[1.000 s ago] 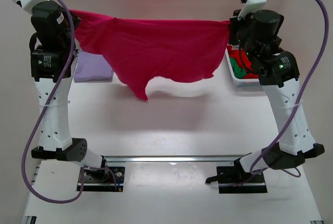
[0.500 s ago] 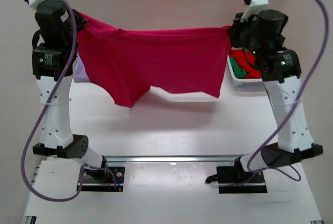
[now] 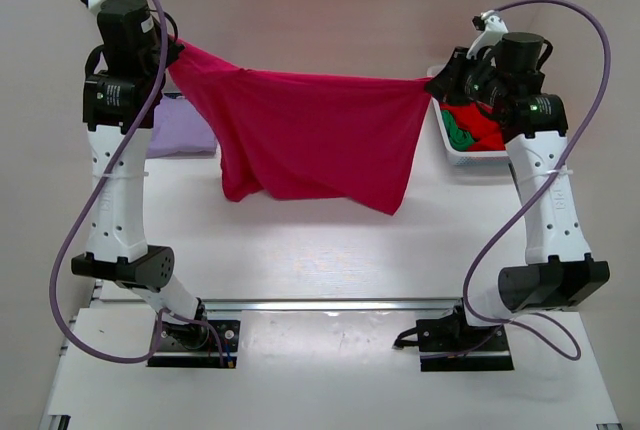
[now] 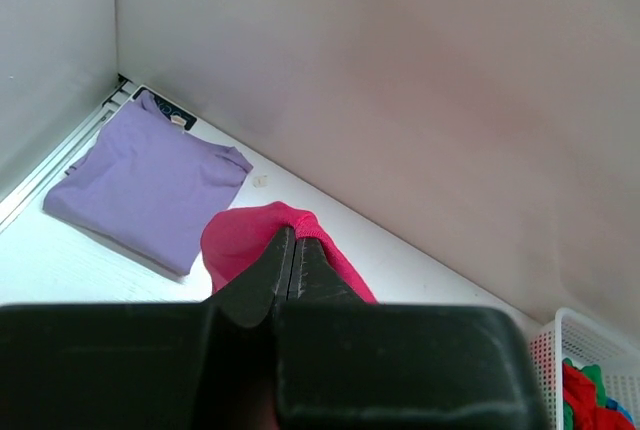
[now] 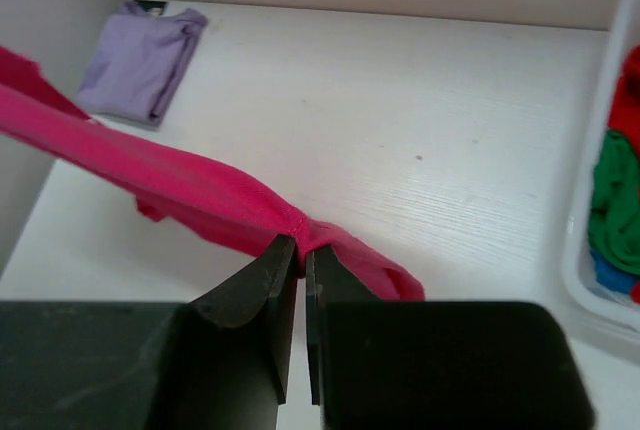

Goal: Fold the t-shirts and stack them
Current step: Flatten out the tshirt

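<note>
A large magenta-pink t-shirt (image 3: 310,135) hangs stretched in the air between my two arms, its lower edge drooping toward the table. At its left corner my left gripper (image 3: 178,47) is shut on the cloth (image 4: 250,240). My right gripper (image 3: 432,85) holds the right corner, its jaws pinching a bunched hem (image 5: 300,225). Folded flat at the far left of the table lies a pale lavender t-shirt (image 3: 180,135), which also shows in the left wrist view (image 4: 145,185) and the right wrist view (image 5: 145,60). Red and green shirts (image 3: 470,130) lie in the basket.
A white lattice basket (image 3: 450,155) stands at the far right of the table, its rim also in the right wrist view (image 5: 590,200) and the left wrist view (image 4: 585,350). Walls close in the back and the left side.
Both arms have lowered the pink shirt. Its hanging lower edge has dropped lower at the right and straightened out.
</note>
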Tool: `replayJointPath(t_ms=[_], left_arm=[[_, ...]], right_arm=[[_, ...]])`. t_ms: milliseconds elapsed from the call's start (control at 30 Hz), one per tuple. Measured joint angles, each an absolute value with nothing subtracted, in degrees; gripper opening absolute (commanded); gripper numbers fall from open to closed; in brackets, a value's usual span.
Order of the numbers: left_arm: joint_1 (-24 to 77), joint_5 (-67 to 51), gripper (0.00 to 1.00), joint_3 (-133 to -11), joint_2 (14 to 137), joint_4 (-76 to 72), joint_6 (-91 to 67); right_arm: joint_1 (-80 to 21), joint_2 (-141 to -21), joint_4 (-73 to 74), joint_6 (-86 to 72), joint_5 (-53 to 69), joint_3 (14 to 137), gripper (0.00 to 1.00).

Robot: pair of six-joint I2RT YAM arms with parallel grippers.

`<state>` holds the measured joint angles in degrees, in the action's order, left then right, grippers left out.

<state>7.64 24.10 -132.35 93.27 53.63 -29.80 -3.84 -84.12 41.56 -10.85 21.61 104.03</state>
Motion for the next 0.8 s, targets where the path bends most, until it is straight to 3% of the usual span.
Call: replayJointPath(t_ms=[67,400,800], left_arm=[[7.7,24.1,0.00,-132.4,93.3,53.6,-29.8],[7.6,24.3,0.00,-132.3,93.2,53.7,-29.5],[7.3,23.8,0.00,-136.6,91.7,53.9,-29.4]], right_arm=[[-2.7,-83.7,39.6,-12.6,26.1,102.8,0.00],[4.3,-81.9,30.4,-22.7,42.3,95.3,0.00],[-0.7,-82.1,37.7,-20.4,39.4,112.8,0.00]])
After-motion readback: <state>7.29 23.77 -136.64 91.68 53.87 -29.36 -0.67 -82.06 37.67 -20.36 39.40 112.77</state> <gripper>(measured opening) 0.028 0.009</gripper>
